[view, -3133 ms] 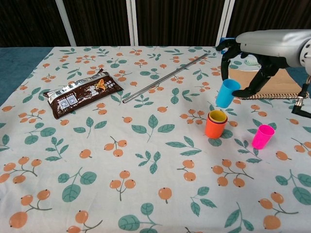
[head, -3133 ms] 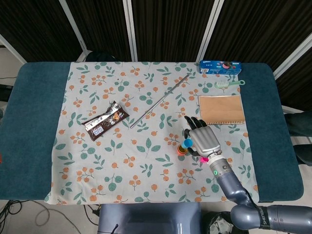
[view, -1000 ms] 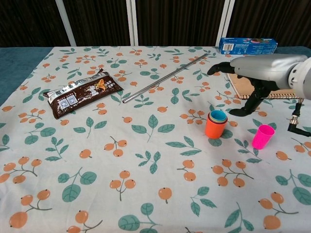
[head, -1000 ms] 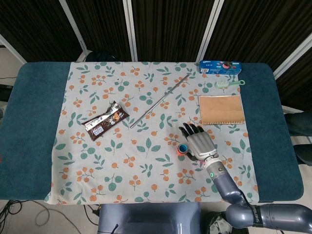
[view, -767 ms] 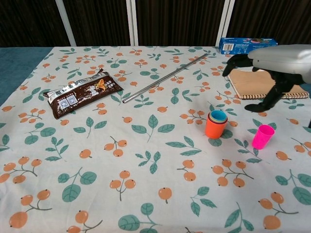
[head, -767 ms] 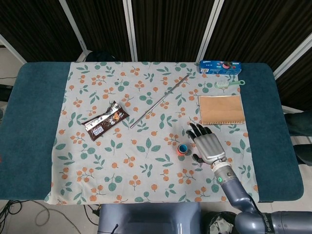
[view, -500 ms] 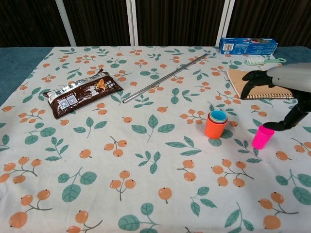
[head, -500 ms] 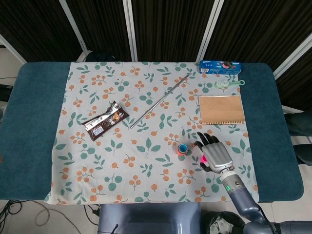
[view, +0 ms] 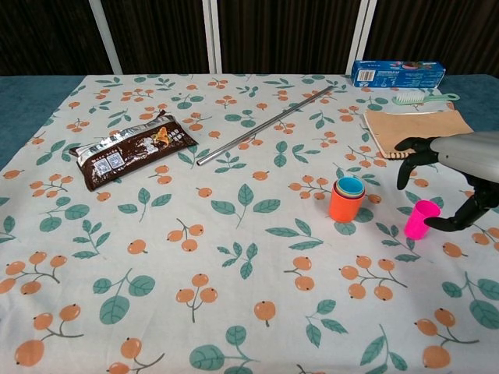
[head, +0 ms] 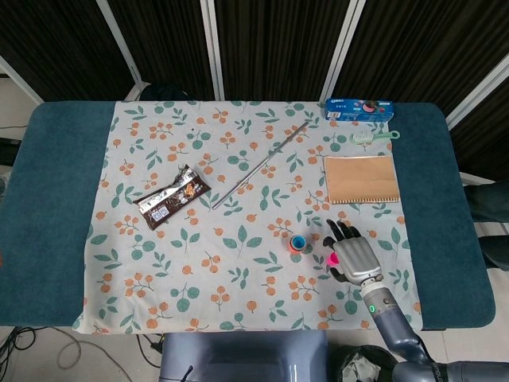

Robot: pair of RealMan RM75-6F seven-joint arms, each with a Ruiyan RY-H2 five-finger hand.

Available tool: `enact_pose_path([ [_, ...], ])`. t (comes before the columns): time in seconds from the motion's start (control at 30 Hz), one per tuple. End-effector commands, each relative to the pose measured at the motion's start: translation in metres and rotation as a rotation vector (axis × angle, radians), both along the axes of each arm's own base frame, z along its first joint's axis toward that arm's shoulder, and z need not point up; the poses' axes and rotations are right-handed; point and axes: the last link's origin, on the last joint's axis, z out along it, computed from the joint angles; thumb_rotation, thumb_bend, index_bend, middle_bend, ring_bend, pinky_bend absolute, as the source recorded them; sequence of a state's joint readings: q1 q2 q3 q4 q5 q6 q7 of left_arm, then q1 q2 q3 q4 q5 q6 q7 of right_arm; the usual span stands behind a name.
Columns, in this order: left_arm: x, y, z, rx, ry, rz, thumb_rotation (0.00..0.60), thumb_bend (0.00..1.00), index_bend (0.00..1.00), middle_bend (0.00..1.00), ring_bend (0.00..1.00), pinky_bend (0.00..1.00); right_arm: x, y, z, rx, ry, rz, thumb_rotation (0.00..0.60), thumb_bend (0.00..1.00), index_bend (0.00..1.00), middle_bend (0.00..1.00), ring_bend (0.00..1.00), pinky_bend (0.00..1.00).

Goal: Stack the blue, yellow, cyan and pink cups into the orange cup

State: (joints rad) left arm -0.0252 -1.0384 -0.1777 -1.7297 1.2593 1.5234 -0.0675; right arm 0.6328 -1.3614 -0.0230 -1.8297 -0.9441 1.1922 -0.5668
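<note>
— Where are the cups?

— The orange cup [view: 344, 207] stands upright on the worktop [view: 234, 257], with the cyan cup [view: 351, 185] nested topmost inside (the blue and yellow ones are hidden). The pink cup [view: 419, 219] stands just beside it.

— And the hand?

— The right hand [view: 460, 167] arches over the pink cup with fingers spread, holding nothing.

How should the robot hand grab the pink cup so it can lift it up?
Best to pinch the pink cup around its side wall near the rim, coming from the right, where the right hand hovers with fingers spread. The cup stands upright with its mouth up, so a side grip probably keeps it level for dropping into the cyan cup nested in the orange cup.
</note>
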Motion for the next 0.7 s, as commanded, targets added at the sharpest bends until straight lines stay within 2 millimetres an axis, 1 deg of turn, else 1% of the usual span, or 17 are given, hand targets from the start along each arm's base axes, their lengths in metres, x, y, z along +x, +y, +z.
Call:
enact_pose_path([
  [0.03,0.0,0.0,0.0,-0.001,0.001,0.0,0.6,0.39,0.13,0.03,0.0,0.07,-0.003,-0.001,-0.001,-0.005,-0.004,-0.004,0.6,0.4,0.37,0.0,0.07,0.16],
  [0.27,0.0,-0.001,0.0,0.0,0.001,0.002,0.6,0.39,0.13,0.03,0.0,0.07,-0.007,-0.003,-0.002,-0.009,-0.005,-0.008,0.6,0.4,0.4,0.0,0.07,0.16],
  [0.7,0.0,-0.001,0.0,-0.001,0.003,0.004,0.6,0.39,0.13,0.03,0.0,0.09,-0.014,-0.006,-0.006,-0.01,-0.002,-0.026,0.6,0.4,0.42,0.0,0.07,0.16],
])
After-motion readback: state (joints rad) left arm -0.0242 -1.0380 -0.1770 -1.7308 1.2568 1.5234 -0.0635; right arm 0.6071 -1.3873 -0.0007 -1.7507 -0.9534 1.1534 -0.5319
